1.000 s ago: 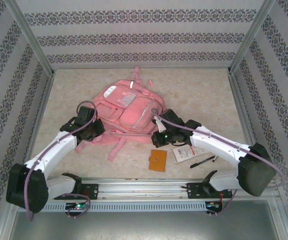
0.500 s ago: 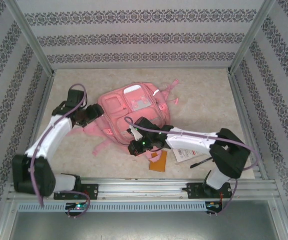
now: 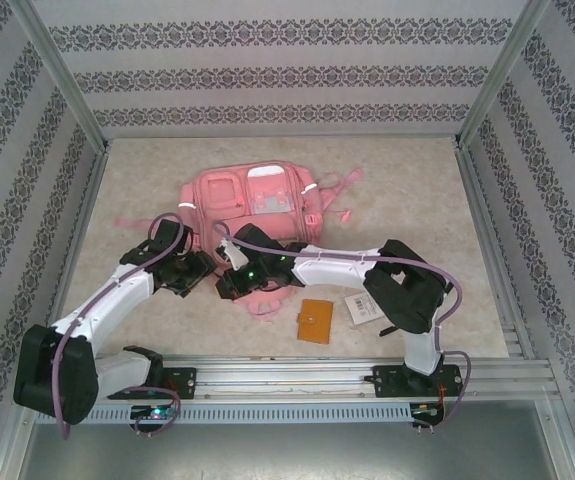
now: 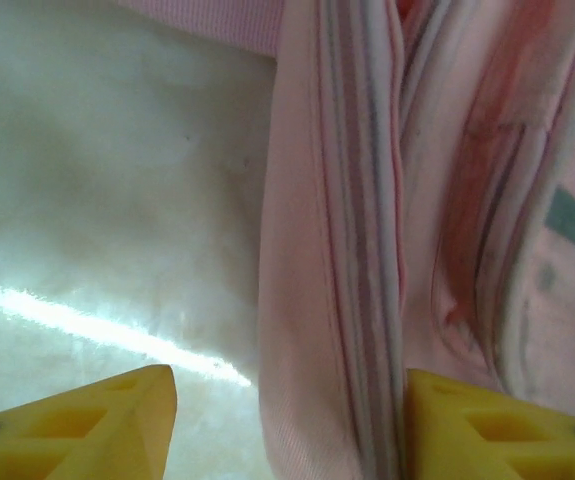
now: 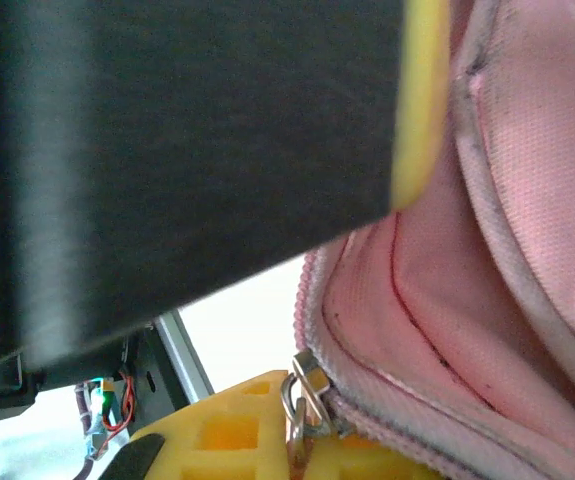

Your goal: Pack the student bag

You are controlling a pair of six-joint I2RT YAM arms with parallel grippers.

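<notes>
The student bag [image 3: 257, 200], pink with front pockets, lies flat in the middle of the table. My left gripper [image 3: 189, 270] is at its near left edge. In the left wrist view, that gripper [image 4: 287, 405] is open, with a pink seamed fold of the bag [image 4: 337, 250] between the yellow fingertips; the right fingertip [image 4: 487, 425] touches the fabric. My right gripper [image 3: 229, 283] is at the bag's near edge, close beside the left one. In the right wrist view, it [image 5: 302, 440] is shut on the metal zip pull [image 5: 303, 395] of the bag [image 5: 527, 200].
An orange wallet [image 3: 316, 320] and a white card [image 3: 364, 308] lie on the table near the front rail, right of the grippers. The right arm [image 3: 367, 270] stretches across above them. A dark blurred body with a yellow edge [image 5: 167, 150] looms close to the right wrist camera.
The bag has been turned and shifted on the table. The right gripper moved left, still shut at the bag's edge. The left gripper opened and moved in to the bag's near left edge.
</notes>
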